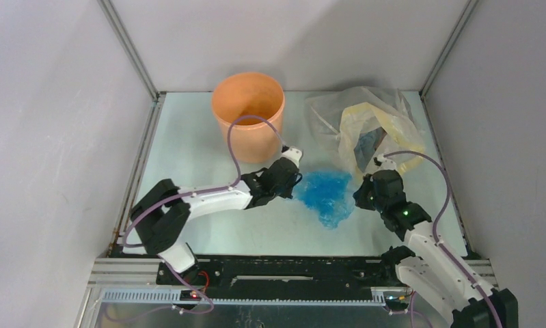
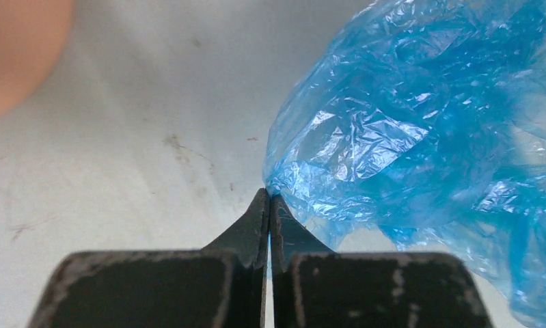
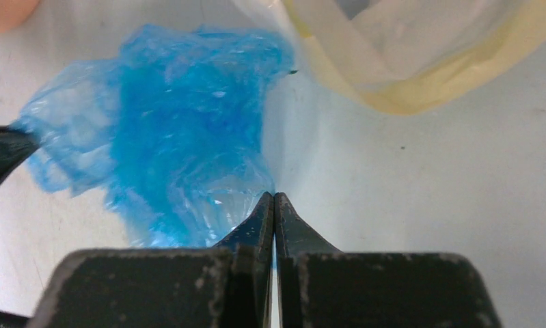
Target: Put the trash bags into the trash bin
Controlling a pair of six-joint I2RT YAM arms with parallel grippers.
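1. Trash bag: crumpled blue film raised off table between both grippers, near trash bin.
2. Left gripper: jaws pinching bag's edge.
3. Right gripper: jaws pressed together against bag's opposite edge; grip unclear.

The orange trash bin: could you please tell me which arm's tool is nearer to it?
Left. The left tool is just in front of the trash bin, at the blue trash bag's left edge. The right tool is across that bag, by the yellowish bag.
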